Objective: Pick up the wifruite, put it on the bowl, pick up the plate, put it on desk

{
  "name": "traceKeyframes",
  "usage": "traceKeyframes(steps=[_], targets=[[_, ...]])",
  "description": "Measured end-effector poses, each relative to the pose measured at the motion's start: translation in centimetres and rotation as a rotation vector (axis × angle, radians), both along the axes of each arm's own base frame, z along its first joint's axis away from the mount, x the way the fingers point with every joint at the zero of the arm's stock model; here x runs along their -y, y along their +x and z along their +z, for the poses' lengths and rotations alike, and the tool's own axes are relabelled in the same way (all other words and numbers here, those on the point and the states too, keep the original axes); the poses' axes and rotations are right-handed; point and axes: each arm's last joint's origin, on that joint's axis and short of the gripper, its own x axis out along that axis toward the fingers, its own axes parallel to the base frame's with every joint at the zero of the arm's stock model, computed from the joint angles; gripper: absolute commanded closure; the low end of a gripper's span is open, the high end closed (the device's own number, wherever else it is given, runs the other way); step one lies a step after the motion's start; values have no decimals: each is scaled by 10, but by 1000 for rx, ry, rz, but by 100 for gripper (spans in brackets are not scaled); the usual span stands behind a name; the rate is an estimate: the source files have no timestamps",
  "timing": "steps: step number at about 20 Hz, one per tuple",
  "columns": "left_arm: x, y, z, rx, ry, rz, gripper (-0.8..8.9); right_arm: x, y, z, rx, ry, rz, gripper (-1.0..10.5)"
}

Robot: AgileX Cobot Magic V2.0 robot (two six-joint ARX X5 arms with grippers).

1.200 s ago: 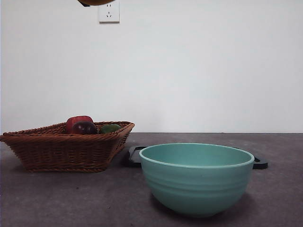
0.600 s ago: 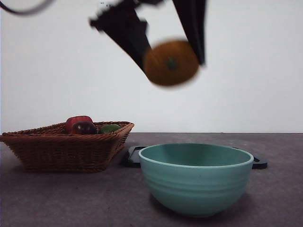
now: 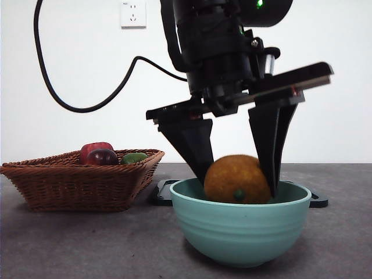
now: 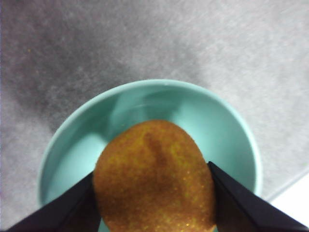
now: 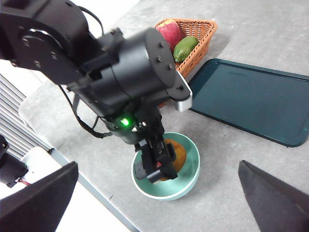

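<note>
The teal bowl (image 3: pixel 241 224) stood nearest on the grey-brown surface (image 3: pixel 87 244). Inside its rim, the left end effector (image 3: pixel 238 174) pinched the orange-brown wifruite (image 3: pixel 237 179) between its two black jaws, one pressed against each side of the fruit; the wrist view showed the wifruite (image 4: pixel 154 179) over the bowl's hollow. Behind the bowl lay a dark teal tray (image 5: pixel 251 99), and beside it a wicker basket (image 3: pixel 81 180) holding a red apple (image 3: pixel 95 150), a dark purple fruit (image 3: pixel 104 157) and a green fruit (image 3: pixel 135 157). The right end effector (image 5: pixel 159 203) hung high above, jaws spread.
</note>
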Motion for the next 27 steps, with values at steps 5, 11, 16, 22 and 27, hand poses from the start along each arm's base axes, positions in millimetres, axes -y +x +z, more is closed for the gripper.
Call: traceKeyframes(steps=[5,11,16,22,27], targets=[[5,0,-19,-28,49,-6,691,0,0,0,0,0,0,350],[8,-2,-22,-31,55,-14,683,0,0,0,0,0,0,350],[8,-1,-24,-34,59,-13,474,0,0,0,-1,0,0,350],[10,1,-7,-36,64,-14,277,0,0,0,-1,0,0,350],[12,3,26,8,45,-37,183,0,0,0,-1,0,0,350]])
